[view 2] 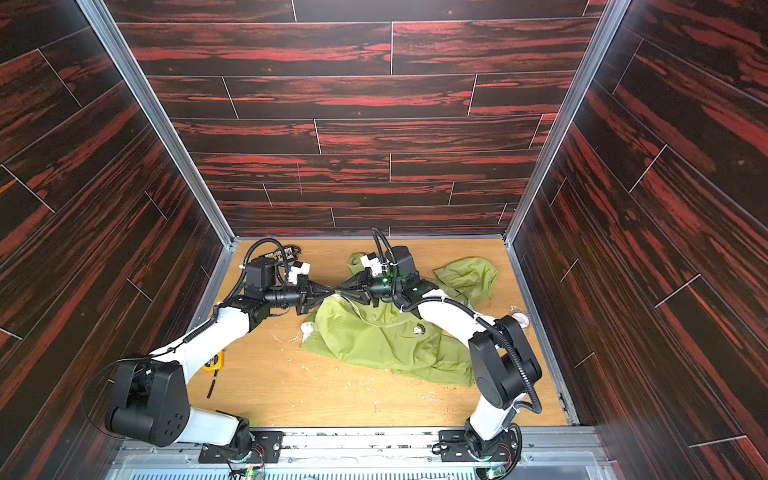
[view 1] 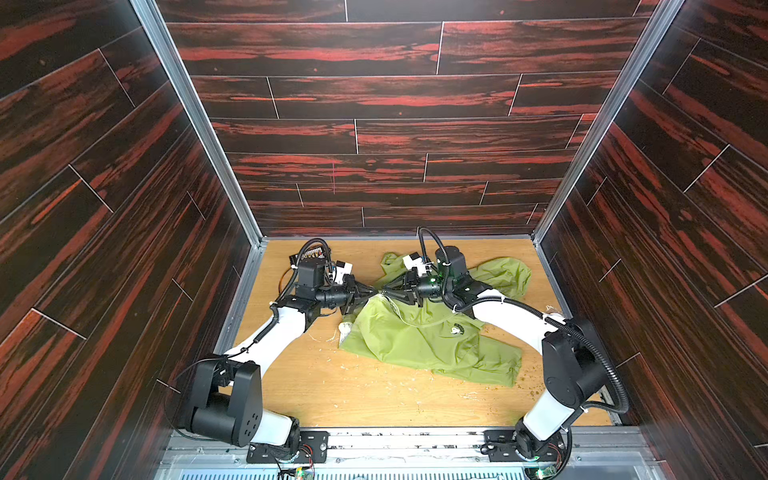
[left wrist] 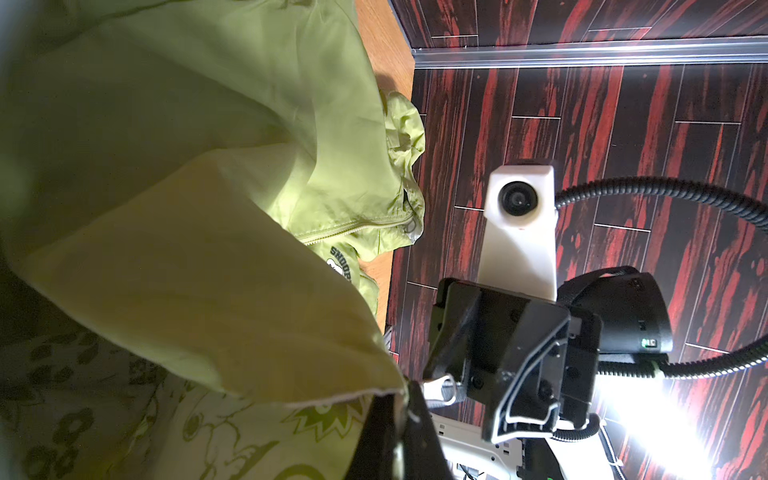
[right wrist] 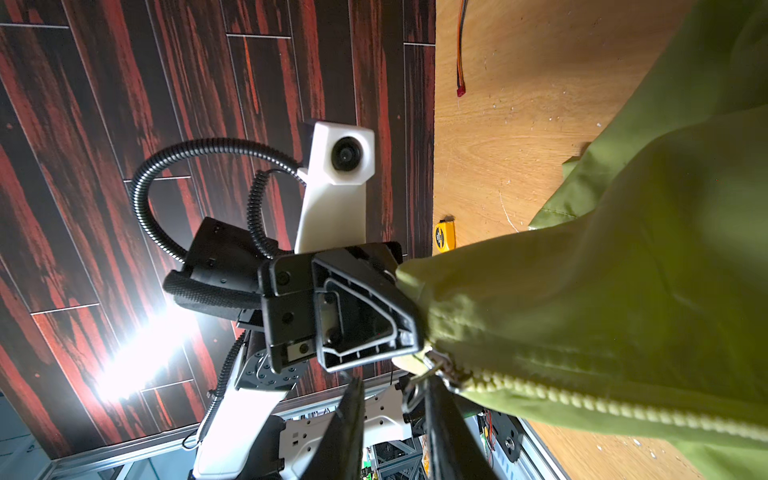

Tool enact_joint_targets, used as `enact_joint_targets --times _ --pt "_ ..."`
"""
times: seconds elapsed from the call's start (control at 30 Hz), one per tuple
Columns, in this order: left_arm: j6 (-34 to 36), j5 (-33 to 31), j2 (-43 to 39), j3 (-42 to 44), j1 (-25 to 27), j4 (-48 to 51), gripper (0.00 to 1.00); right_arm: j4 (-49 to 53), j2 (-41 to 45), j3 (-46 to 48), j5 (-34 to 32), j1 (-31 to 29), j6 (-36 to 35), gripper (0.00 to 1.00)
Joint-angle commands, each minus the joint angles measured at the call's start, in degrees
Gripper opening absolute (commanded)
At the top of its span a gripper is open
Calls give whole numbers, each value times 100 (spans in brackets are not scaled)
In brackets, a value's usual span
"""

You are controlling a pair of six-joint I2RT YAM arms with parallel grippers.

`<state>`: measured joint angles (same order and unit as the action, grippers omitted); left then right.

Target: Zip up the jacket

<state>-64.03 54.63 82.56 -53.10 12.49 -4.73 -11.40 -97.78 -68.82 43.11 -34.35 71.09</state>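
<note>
**Right wrist view puts the zipper slider between parted jaws**

Both top views show the jacket (view 1: 415,345) spread on the wooden table (view 1: 324,395), from lower centre to the right of the frame. One corner is lifted to where the two grippers meet tip to tip, near the table's upper middle.

The left gripper (view 1: 371,292) is clamped on the jacket's edge. Its own wrist view shows green shell and patterned lining pinched at the bottom of the frame.

The right gripper (right wrist: 395,388) has its jaws apart. The metal zipper slider (right wrist: 438,370) and its pull ring sit at the lower middle of that frame, just beside one finger. I cannot tell whether the finger touches the ring. The pale zipper teeth (right wrist: 582,401) run off toward the lower right.

To do this step well, I judge the left grip should act as a taut anchor. The right jaws should close squarely on the pull, not on cloth. The pull should then travel along the line of the teeth, since this thin fabric could easily be drawn into the slider.
</note>
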Motion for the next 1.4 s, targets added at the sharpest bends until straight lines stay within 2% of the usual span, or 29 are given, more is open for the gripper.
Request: enact_joint_targets --times 0.0,0.2,0.57,0.7,0.77,0.83,1.1,1.37 --pt "11 67 -233 -71 16 -154 0 114 -136 26 39 -20 -35 29" --pt "-76 74 -246 -68 21 -265 0 163 -169 -17 49 -21 -68 27" --pt "-97 89 -267 -25 19 -291 0 170 -258 -77 86 -18 -80 17" --pt "-101 100 -276 -36 19 -283 0 195 -277 -100 71 -14 -103 10" --pt "-101 95 -276 -58 17 -275 0 249 -267 -120 44 -16 -132 1" --pt "-92 75 -285 -91 17 -236 0 325 -235 -153 22 -6 -198 0" --pt "96 -212 -301 -454 12 195 0 1353 -152 -668 -186 68 -886 0" --pt "754 -813 -388 -1163 17 1473 0 2542 -200 -1280 -542 117 -1668 0"
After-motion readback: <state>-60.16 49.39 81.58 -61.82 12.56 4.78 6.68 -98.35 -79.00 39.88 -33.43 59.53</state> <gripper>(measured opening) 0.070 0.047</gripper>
